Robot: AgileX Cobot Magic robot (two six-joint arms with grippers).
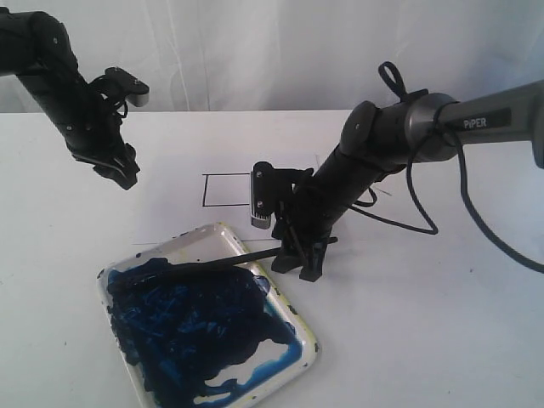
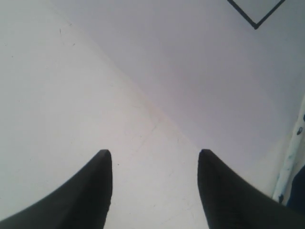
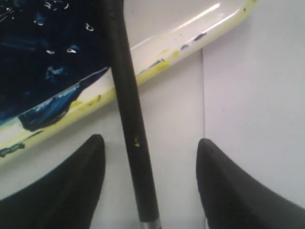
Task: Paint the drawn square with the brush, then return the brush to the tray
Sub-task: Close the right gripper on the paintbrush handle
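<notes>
The black brush point(image 1: 223, 260) lies with its tip in the blue paint of the white tray point(image 1: 299, 316) and its handle over the tray's rim. My right gripper point(image 1: 299, 265) stands open over the handle end; the handle point(image 3: 136, 143) runs between the two fingers without touching either, and its silver band point(image 3: 150, 224) shows near the frame edge. The tray's yellow-stained rim point(image 3: 190, 40) sits just beyond. The drawn square point(image 1: 228, 189), white inside, is on the paper behind the tray; one corner point(image 2: 256, 24) shows in the left wrist view. My left gripper point(image 1: 119, 174) hangs open and empty at the far left.
The white sheet of paper point(image 1: 183, 217) lies on the white table point(image 1: 442, 340). A black cable point(image 1: 425, 212) loops under the right arm. A strip of the tray's edge point(image 2: 291, 167) shows beside the left gripper's view.
</notes>
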